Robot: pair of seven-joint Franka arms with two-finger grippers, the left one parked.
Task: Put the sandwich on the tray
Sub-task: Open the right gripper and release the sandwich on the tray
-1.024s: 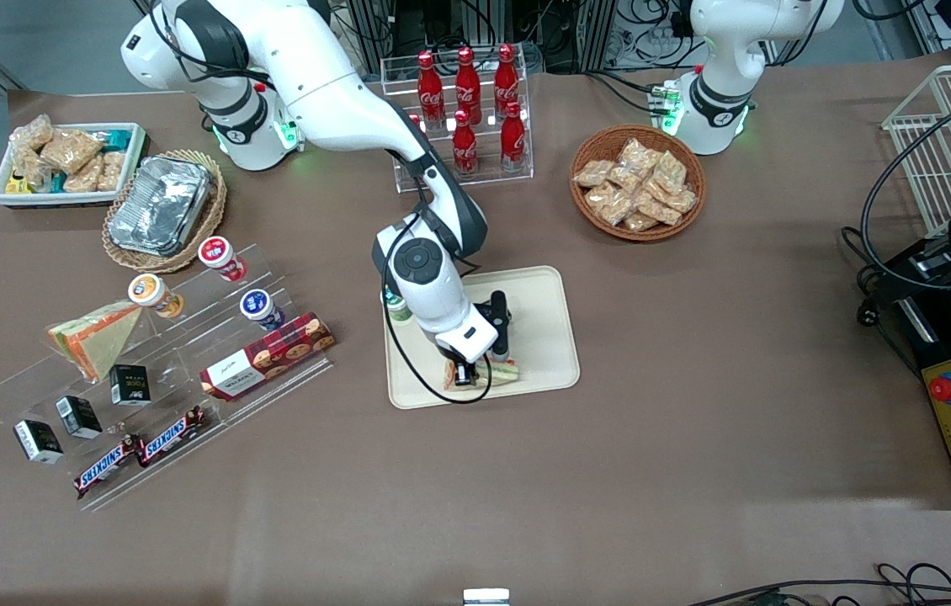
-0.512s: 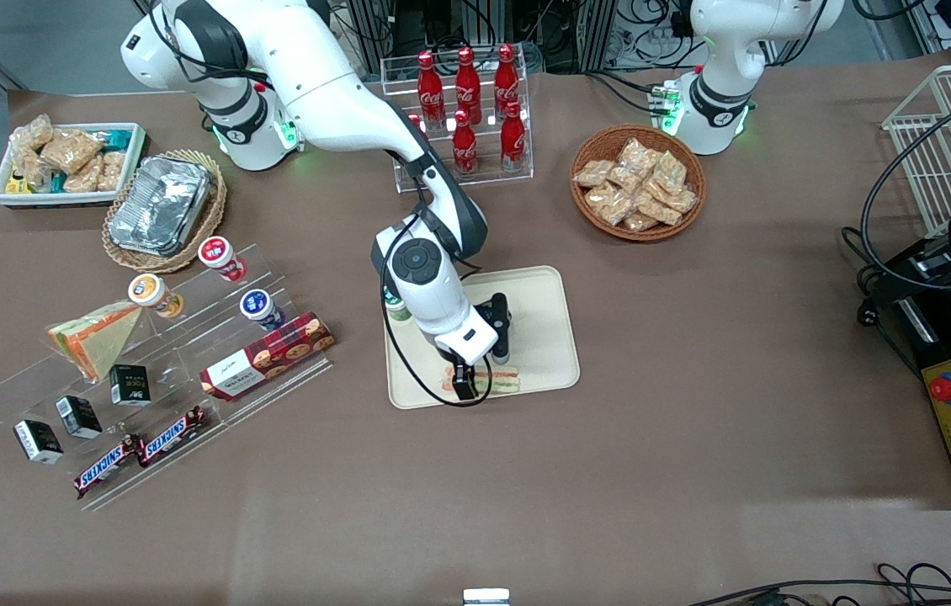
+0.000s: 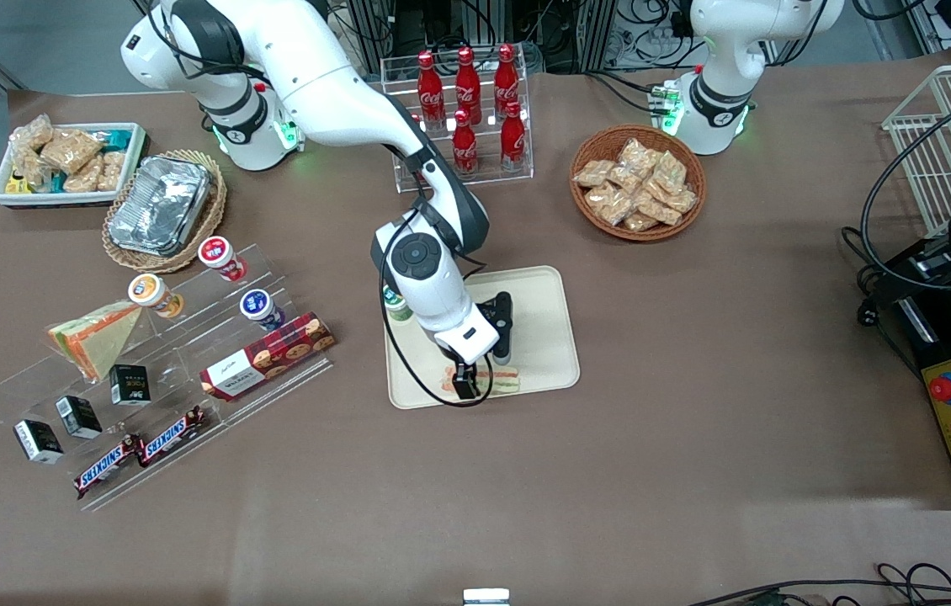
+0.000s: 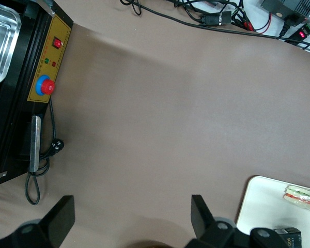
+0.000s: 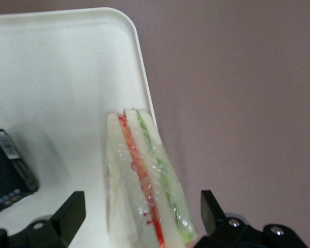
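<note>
One sandwich (image 5: 144, 181) lies directly beneath the end effector (image 5: 139, 217), on the tray (image 3: 543, 295), close along its rim nearest the front camera. Fingers (image 5: 70, 214) spread wide, released, clear of the wrap on both flanks. Long axis runs along that rim, stripes facing up. Judged: placement done, straight lift should clear
</note>
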